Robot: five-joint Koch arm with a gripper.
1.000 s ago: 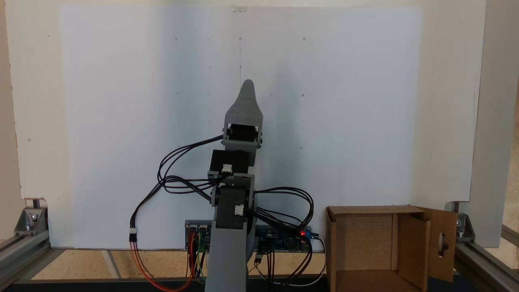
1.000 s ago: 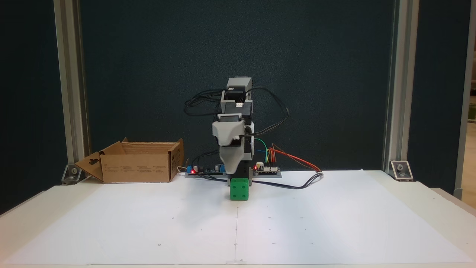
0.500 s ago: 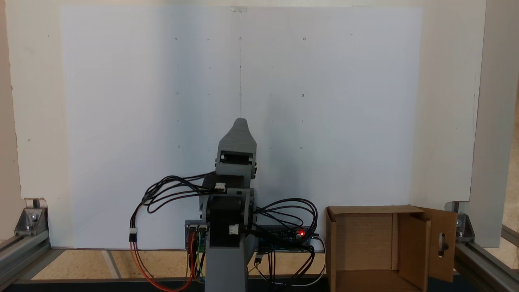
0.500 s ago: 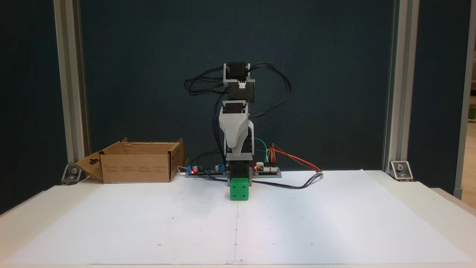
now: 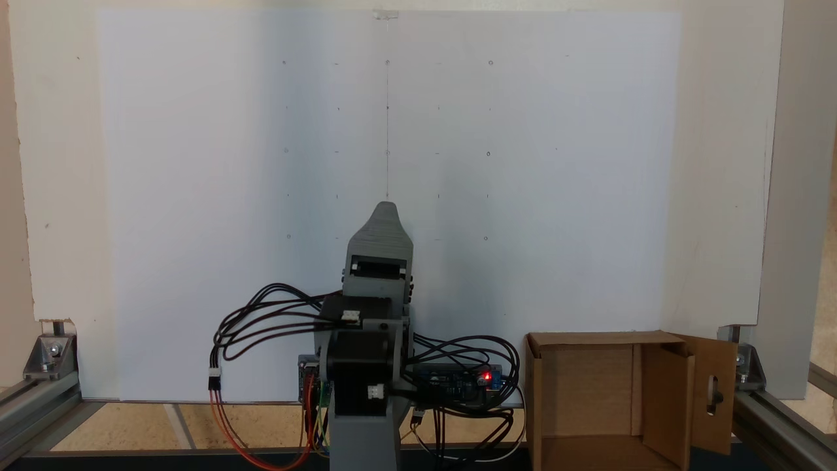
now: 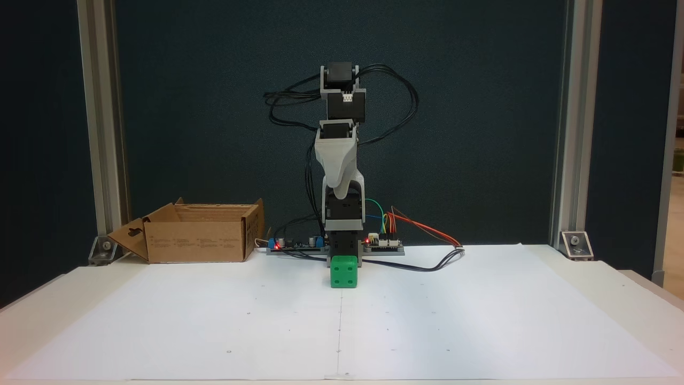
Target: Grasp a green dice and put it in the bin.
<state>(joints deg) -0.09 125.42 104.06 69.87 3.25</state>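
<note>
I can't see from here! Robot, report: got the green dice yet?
Gripper raised above the table, holding nothing; open or shut unclear. Green dice on white paper, ungrasped. Bin off to the side, way clear.

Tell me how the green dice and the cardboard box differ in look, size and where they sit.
The green dice is bright green with faint pips; the cardboard box is plain brown corrugated card. The dice is far smaller than the box. The dice is a closed solid cube, while the box is open, with a flap bearing a slot cutout. In a fixed view the dice sits at the centre before the arm's base, the box off to the left. Both rest on the table, untouched.
</note>
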